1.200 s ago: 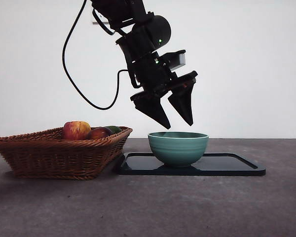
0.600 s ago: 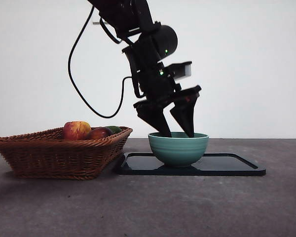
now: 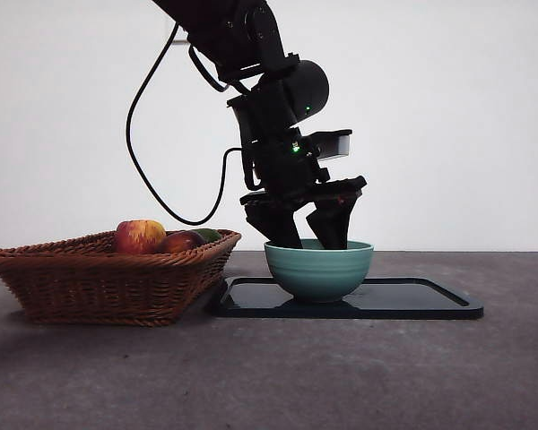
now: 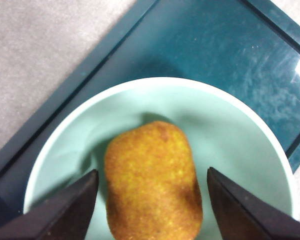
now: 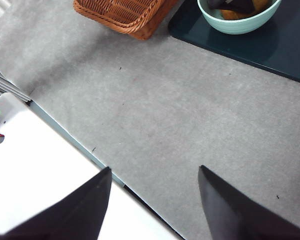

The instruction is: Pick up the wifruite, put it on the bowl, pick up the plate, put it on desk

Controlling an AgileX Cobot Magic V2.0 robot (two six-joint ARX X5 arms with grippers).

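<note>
The brown kiwifruit point(image 4: 152, 180) lies inside the teal-green bowl point(image 3: 318, 269), which stands on the glossy black tray point(image 3: 430, 300). In the front view the bowl's wall hides the fruit. My left gripper point(image 3: 309, 235) reaches down into the bowl, open, with one jaw on each side of the kiwifruit and a thin gap at each. In the left wrist view the bowl's pale rim point(image 4: 240, 115) rings the fruit. My right gripper point(image 5: 155, 200) is open and empty, high above the grey desk point(image 5: 190, 110). From there the bowl point(image 5: 235, 22) shows far off.
A brown wicker basket point(image 3: 108, 278) stands left of the tray, almost touching it. It holds a red-and-yellow apple point(image 3: 139, 236) and a dark red fruit point(image 3: 181, 240). In the right wrist view a white surface point(image 5: 35, 190) borders the desk's edge.
My left gripper has come down from above the bowl until its open jaws are inside it. The bowl has shifted slightly to the left. The basket has not moved.
</note>
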